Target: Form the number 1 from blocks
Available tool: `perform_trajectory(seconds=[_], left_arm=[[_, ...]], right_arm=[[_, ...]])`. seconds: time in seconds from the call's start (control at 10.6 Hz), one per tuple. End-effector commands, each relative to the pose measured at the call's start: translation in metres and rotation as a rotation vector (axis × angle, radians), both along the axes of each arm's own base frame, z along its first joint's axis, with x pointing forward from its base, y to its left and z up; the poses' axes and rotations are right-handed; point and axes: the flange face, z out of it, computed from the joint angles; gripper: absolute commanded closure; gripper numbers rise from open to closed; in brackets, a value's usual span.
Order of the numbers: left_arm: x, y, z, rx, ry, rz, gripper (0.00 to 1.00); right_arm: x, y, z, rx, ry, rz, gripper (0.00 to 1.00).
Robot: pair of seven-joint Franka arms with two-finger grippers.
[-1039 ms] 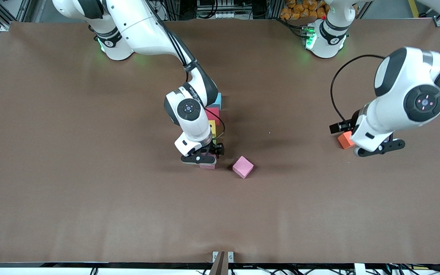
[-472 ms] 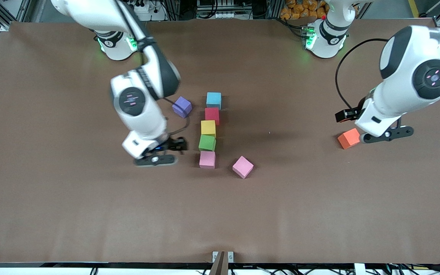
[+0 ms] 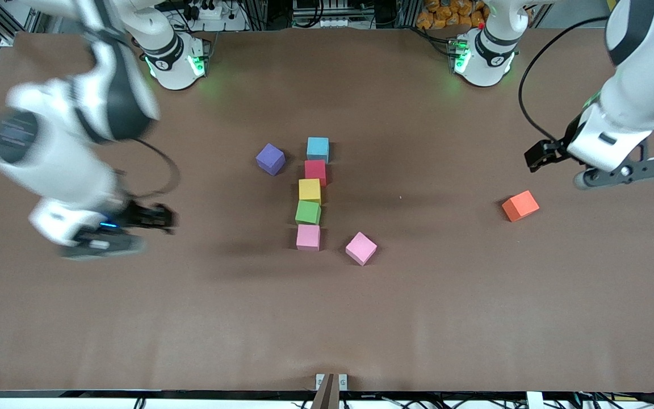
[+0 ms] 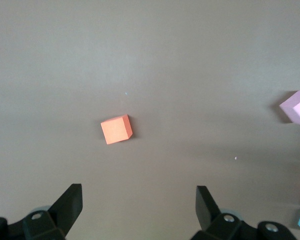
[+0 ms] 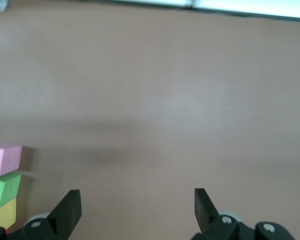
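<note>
Right gripper (image 3: 103, 241), fingers apart and empty, now swung off the block column to bare table at the right arm's end; blue (image 3: 318, 149), red (image 3: 315, 170), yellow (image 3: 309, 190), green (image 3: 307, 212), pink (image 3: 307, 237) lined up. Left gripper (image 3: 622, 173), spread wide, lifted away from orange block (image 3: 520, 205)

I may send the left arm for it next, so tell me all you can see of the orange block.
The orange block is a small matte cube, foam by the look of it, plain orange on every visible face. It rests flat on the brown table, turned askew to the table's edges, alone toward the left arm's end, well apart from the other blocks. Nothing touches it. The left pincer hangs open above the table near it, holding nothing.
</note>
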Motion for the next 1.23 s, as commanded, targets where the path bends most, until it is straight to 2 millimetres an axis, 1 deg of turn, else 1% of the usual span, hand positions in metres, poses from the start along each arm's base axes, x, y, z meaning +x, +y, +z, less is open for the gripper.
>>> perform_trajectory(seconds=[0.0, 0.09, 0.19, 0.28, 0.38, 0.47, 0.57, 0.66, 0.76, 0.85, 0.94, 1.13], left_arm=[[-0.010, 0.000, 0.029, -0.037, -0.032, -0.056, 0.00], [-0.008, 0.001, 0.035, -0.040, -0.045, -0.052, 0.00], [-0.008, 0.000, 0.041, -0.049, -0.052, -0.052, 0.00], [-0.012, 0.001, 0.049, -0.055, -0.036, -0.056, 0.00], [-0.018, 0.003, 0.059, -0.065, -0.002, -0.111, 0.00], [-0.020, 0.008, 0.064, -0.071, 0.023, -0.146, 0.00], [-0.021, 0.011, 0.064, -0.068, 0.036, -0.149, 0.00], [-0.021, 0.011, 0.065, -0.064, 0.032, -0.149, 0.00], [-0.022, 0.010, 0.070, -0.065, 0.023, -0.151, 0.00], [-0.020, 0.011, 0.069, -0.066, 0.026, -0.149, 0.00], [-0.012, 0.011, 0.056, -0.075, 0.053, -0.147, 0.00], [-0.013, 0.007, 0.057, -0.074, 0.051, -0.144, 0.00]], right_arm=[[-0.041, -0.068, 0.062, 0.028, -0.011, -0.177, 0.00], [-0.054, -0.086, 0.076, 0.030, 0.006, -0.204, 0.00], [-0.067, -0.099, 0.088, 0.031, 0.024, -0.212, 0.00], [-0.076, -0.102, 0.095, 0.031, 0.042, -0.200, 0.00], [-0.078, -0.102, 0.095, 0.029, 0.060, -0.192, 0.00], [-0.077, -0.098, 0.090, 0.030, 0.067, -0.183, 0.00], [-0.074, -0.092, 0.077, 0.026, 0.076, -0.174, 0.00], [-0.070, -0.091, 0.063, 0.028, 0.053, -0.169, 0.00], [-0.070, -0.090, 0.059, 0.028, 0.054, -0.167, 0.00], [-0.070, -0.089, 0.058, 0.028, 0.056, -0.164, 0.00], [-0.071, -0.090, 0.057, 0.028, 0.062, -0.166, 0.00], [-0.072, -0.090, 0.056, 0.028, 0.068, -0.169, 0.00]])
